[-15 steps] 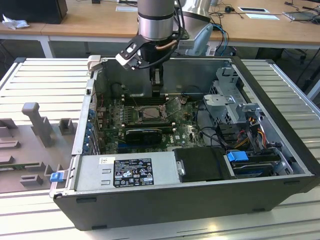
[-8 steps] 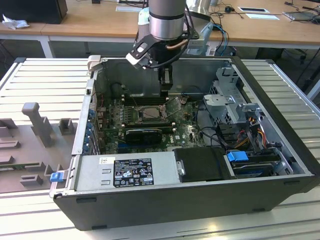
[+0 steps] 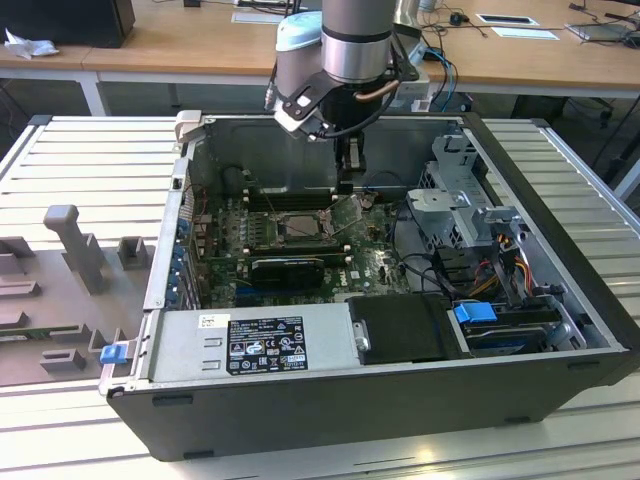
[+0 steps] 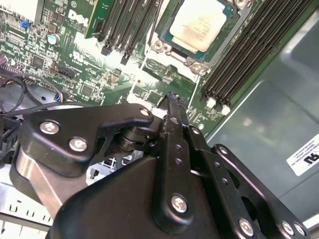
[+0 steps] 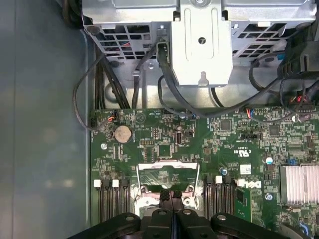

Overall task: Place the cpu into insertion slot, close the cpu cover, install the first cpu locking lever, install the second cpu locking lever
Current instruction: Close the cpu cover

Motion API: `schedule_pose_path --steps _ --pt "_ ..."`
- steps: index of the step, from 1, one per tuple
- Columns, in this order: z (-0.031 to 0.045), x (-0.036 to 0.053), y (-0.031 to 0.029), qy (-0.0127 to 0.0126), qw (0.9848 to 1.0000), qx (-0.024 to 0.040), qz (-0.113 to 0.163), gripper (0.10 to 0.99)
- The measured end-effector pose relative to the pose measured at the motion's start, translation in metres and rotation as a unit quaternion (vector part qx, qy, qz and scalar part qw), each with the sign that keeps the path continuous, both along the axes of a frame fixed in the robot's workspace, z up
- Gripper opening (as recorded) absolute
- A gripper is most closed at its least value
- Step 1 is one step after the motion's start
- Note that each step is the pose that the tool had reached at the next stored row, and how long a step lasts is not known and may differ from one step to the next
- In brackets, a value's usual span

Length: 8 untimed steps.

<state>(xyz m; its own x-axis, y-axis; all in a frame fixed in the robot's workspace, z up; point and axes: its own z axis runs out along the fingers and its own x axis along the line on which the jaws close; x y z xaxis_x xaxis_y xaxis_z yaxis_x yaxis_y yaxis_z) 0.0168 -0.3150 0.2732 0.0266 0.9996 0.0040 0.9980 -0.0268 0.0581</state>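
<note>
Arm reaches straight down, closed pincer point(image 5: 172, 195) beside the raised cpu cover point(image 5: 168, 164).

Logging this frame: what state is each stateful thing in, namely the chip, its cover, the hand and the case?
Small square cpu with cream-silver top: seated in the socket, uncovered.
Silver-grey metal frame cpu cover: open, standing up from the socket.
Black hand: fingers shut, nothing seen between them, close to the cover; contact unclear.
Black computer case: lying on its side, side panel off.
</note>
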Motion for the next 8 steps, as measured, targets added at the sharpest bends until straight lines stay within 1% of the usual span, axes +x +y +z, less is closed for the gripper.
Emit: schedule_pose_path --steps 8 --pt "0.0 0.0031 0.0 0.0 1.0 0.0 0.0 0.106"
